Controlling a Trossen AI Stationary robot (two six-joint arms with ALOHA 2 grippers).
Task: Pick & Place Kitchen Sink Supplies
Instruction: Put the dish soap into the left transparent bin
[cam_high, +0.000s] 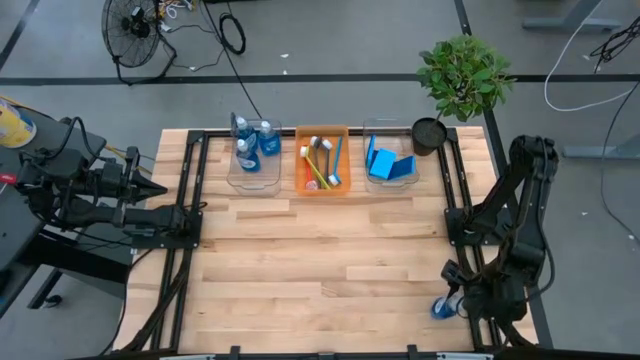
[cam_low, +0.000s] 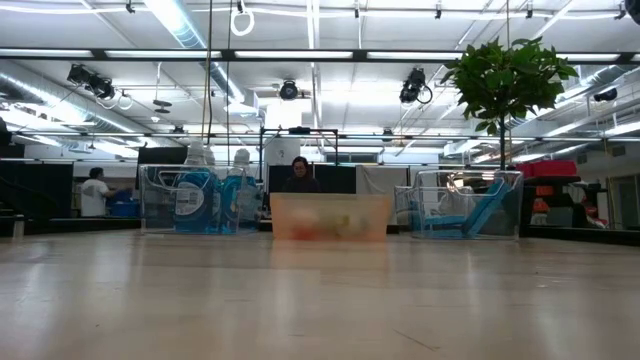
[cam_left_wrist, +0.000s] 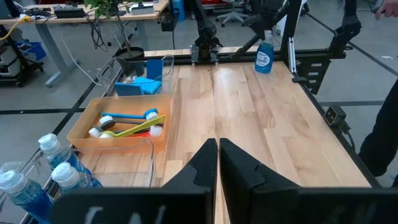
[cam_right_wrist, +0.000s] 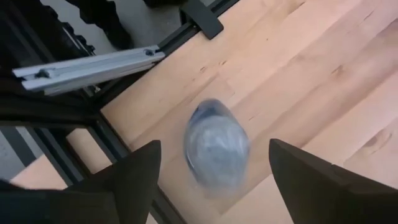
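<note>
While the right claw (cam_right_wrist: 211, 171) gapes, black framing (cam_right_wrist: 93, 68) flanks the bottle (cam_right_wrist: 216, 148).

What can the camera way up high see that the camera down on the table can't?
Only the high view shows the right pincer standing open over a small clear bottle with blue liquid at the wooden table's near right corner, and the left pincer, shut, at the left edge. Only the low view shows people in the room behind. Both show the clear bin of bottles, the orange bin, the clear bin of blue sponges and the green potted plant.
</note>
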